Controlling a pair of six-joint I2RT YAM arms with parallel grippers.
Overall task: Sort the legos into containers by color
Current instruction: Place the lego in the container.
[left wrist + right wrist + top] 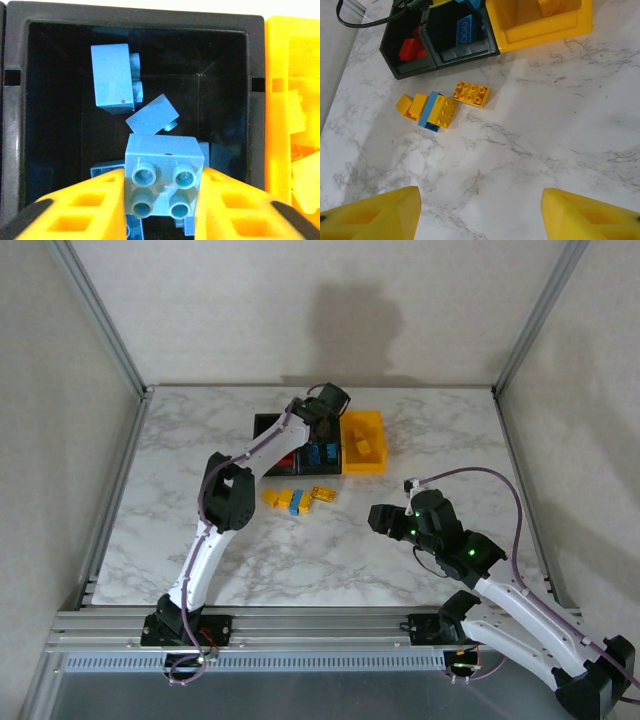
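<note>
- Mostly sorted, by my reading: the three joined containers near the top centre of the overhead view each hold legos, and a small cluster lies loose just below them.
- My left gripper [162,182] hangs over the middle black bin [255,60]. A blue brick [164,155], square with four studs facing the camera, sits between my yellow fingers [90,205]. Both sides look flush against it with no gap, but the jaws are opening to release it.
- Below that brick, more blue bricks [112,75] lie tumbled on the bin floor.
- At the right edge of the same view is the yellow bin [280,100], with yellow pieces inside.
- My right gripper [480,210] hovers over bare marble table [545,150], jaws wide and holding nothing.
- From its wrist view, the outer black bin [395,60] at upper left holds red bricks [411,48].
- Left to do: the loose cluster in the left half of that view. It has a long yellow brick [471,94], a square yellow brick [445,111] touching a blue piece [429,119], and a small yellow piece [410,106].
- No loose red is visible on the table.
</note>
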